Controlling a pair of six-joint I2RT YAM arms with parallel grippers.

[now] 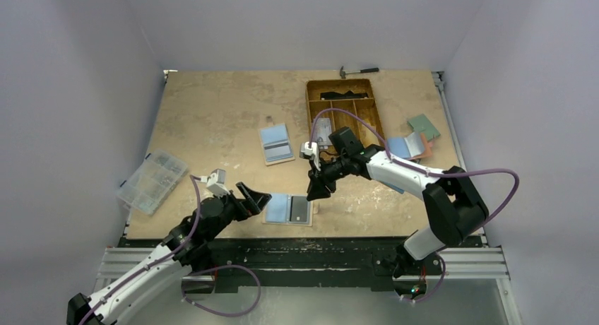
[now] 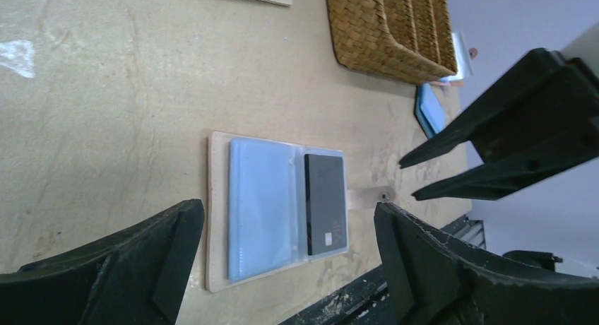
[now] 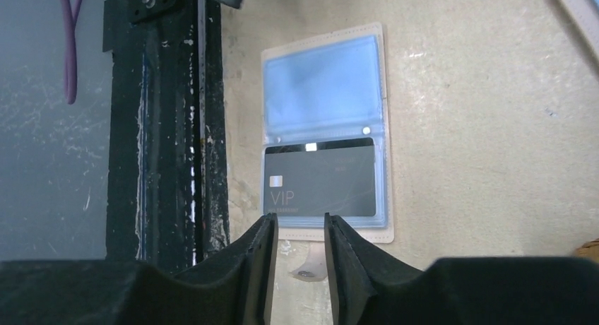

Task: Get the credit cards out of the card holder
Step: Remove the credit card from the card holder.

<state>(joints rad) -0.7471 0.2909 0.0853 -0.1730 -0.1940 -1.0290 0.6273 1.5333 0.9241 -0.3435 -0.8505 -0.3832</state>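
Card holder [image 1: 288, 210] lies open by the table [image 1: 212, 120] front edge, so its dark card [image 1: 300, 210] shows. Left gripper [image 1: 256, 192] sits beside it, wide open, empty. Right gripper [image 1: 314, 192] hangs above, fingers slightly apart, empty.

Two tan card holders [image 1: 288, 209] [image 1: 275, 144], one woven tray [image 1: 309, 102], one hammer [image 1: 357, 71]

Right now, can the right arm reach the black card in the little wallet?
Probably yes. The right gripper hangs close by the dark card, jaws a little apart, with nothing in between. The card sits under a clear sleeve of the card holder, so sliding it out may be fiddly.
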